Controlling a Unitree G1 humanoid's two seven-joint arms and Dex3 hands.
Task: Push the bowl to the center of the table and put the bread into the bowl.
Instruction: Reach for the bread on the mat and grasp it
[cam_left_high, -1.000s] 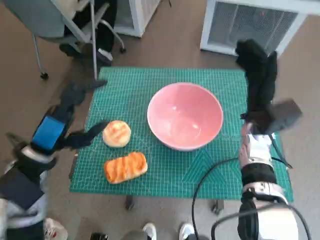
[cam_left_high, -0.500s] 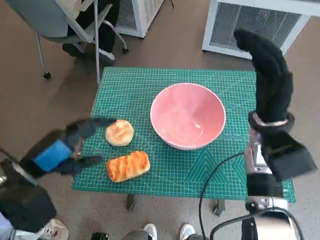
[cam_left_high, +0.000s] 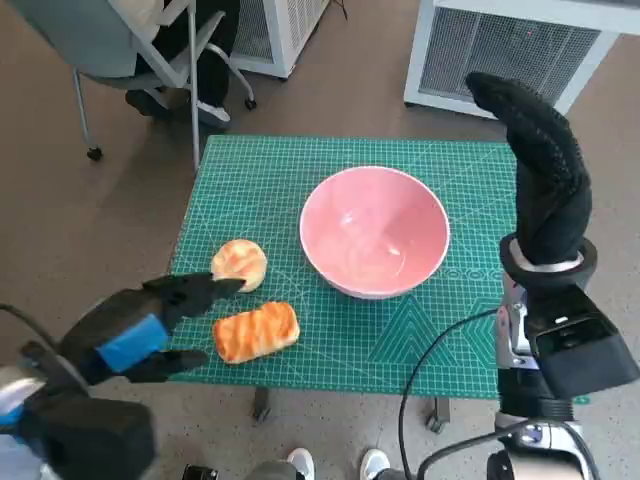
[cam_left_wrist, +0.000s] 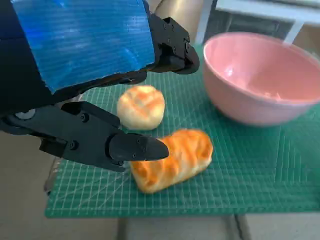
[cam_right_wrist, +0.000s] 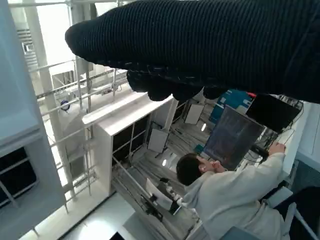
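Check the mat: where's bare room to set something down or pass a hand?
Free: far strip behind the pink bowl, and the near-right corner of the green mat. Crowded: near-left, where the round bun, the long bread and the left hand bunch together.

- My left hand (cam_left_high: 135, 335) is black, with a bright blue tape patch across its back.
- My right hand (cam_left_high: 540, 170) wears a black knitted glove with a ribbed weave.
- The bowl (cam_left_high: 374, 232) is plain glossy pink.
- The round bread (cam_left_high: 239, 264) is pale golden.
- The long bread (cam_left_high: 256, 331) is orange-brown with pale stripes.
- The mat (cam_left_high: 260, 180) is green with a fine white grid.
- The floor (cam_left_high: 70, 215) is brown.
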